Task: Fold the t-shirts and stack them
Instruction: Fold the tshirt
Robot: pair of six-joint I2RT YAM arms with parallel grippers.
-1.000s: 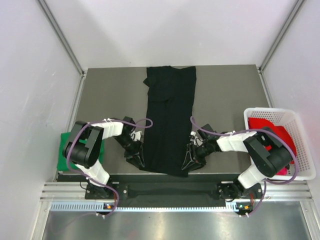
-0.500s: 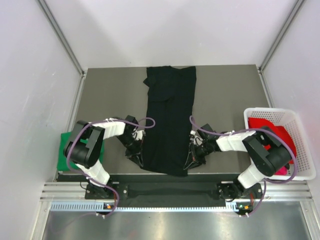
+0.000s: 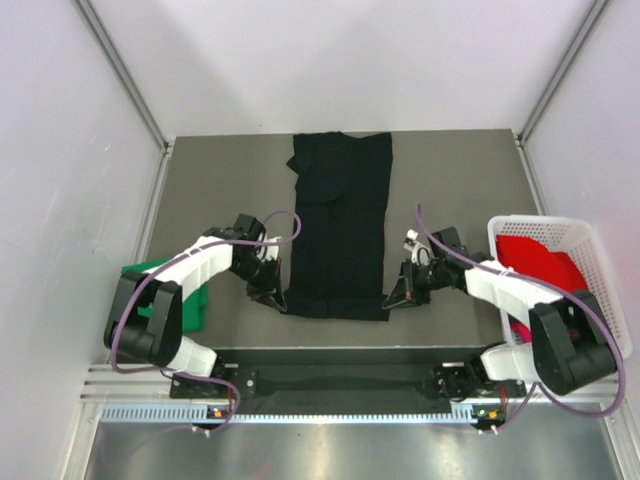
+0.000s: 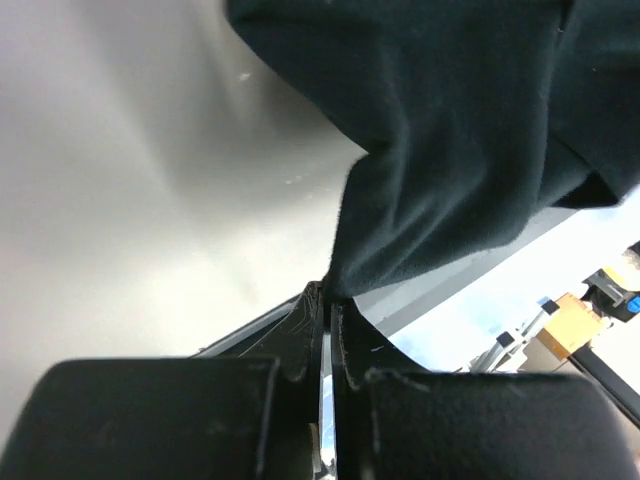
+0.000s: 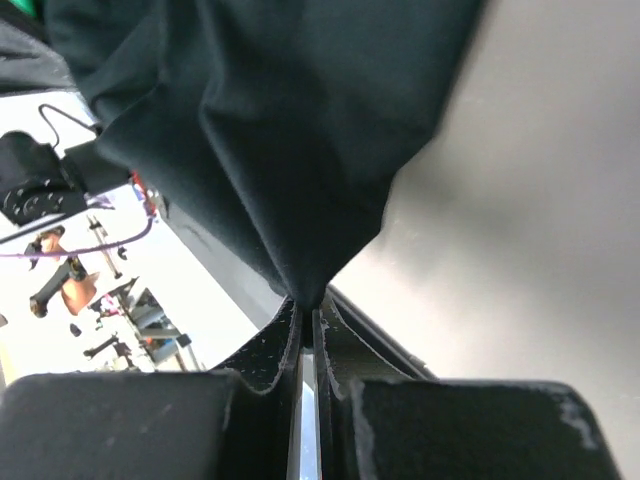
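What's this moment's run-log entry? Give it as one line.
phase: folding black t-shirt | left gripper: shut on near-left corner | right gripper: shut on near-right corner | red t-shirt: in basket

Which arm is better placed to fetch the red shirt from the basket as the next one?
Right. The white basket with the red shirt stands beside the right arm; the left gripper is across the black t-shirt. The right gripper, shut on that shirt's near corner, must release first.

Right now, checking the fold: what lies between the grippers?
The near hem of the black shirt, from left gripper to right gripper, in the top view.
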